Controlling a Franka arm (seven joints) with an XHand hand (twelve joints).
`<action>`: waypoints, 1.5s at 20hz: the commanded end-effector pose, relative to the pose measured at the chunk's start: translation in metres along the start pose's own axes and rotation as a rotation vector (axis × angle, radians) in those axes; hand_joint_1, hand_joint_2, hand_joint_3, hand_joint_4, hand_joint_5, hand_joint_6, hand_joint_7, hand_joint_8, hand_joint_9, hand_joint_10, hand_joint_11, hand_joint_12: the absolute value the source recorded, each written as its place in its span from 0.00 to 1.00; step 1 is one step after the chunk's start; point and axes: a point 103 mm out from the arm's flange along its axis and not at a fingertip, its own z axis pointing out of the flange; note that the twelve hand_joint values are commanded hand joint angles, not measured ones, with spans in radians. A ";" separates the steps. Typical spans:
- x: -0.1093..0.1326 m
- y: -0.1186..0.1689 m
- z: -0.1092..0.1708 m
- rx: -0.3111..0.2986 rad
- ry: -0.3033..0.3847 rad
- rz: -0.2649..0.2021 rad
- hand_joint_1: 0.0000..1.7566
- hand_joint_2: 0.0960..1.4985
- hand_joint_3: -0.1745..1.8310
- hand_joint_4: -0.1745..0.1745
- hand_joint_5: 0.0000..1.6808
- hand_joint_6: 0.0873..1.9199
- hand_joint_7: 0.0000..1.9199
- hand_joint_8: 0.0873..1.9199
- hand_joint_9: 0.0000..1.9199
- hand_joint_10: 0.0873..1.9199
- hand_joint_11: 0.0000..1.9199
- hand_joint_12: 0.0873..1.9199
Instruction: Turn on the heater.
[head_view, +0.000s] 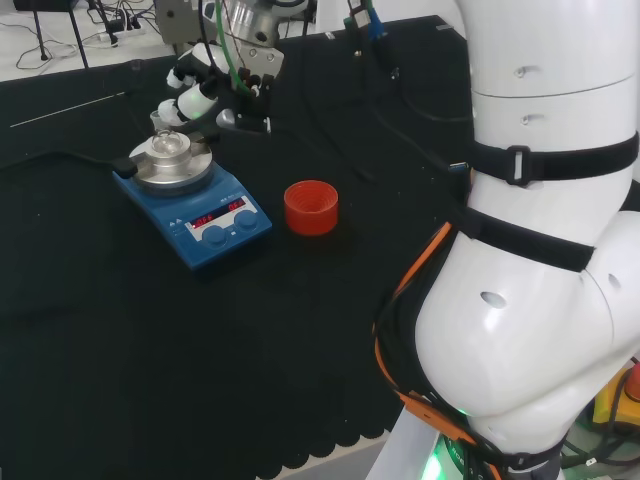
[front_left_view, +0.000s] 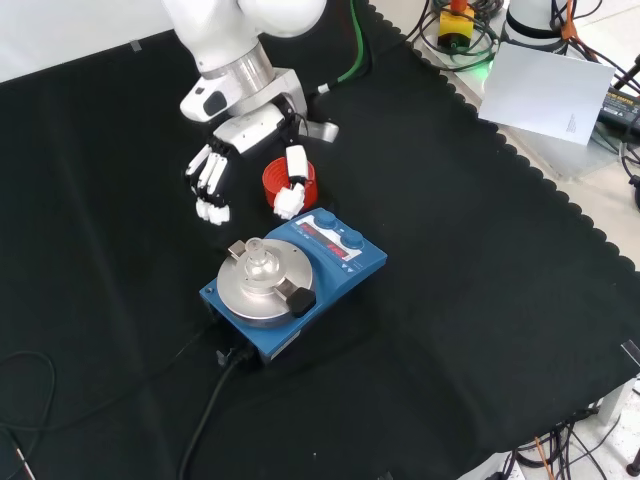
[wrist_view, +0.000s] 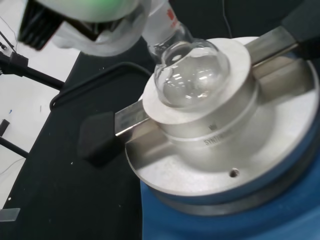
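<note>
Front view: red ring (front_left_view: 287, 181) (perhaps a stand) half behind fingers (front_left_view: 294, 186).

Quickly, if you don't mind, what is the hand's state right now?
Hand: open, fingers relaxed and holding nothing, hovering above the cloth just behind the blue heater.
</note>
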 end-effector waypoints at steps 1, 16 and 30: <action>-0.011 -0.029 -0.013 -0.027 -0.007 0.023 0.47 0.34 0.39 0.41 0.25 0.20 0.24 0.34 0.34 0.33 0.11 0.71; -0.033 -0.121 -0.006 0.013 -0.093 0.093 0.56 0.35 0.46 0.41 0.27 0.17 0.29 0.33 0.35 0.33 0.12 0.71; -0.027 -0.164 0.005 0.175 -0.161 0.145 0.57 0.34 0.48 0.42 0.26 0.17 0.32 0.34 0.39 0.31 0.15 0.70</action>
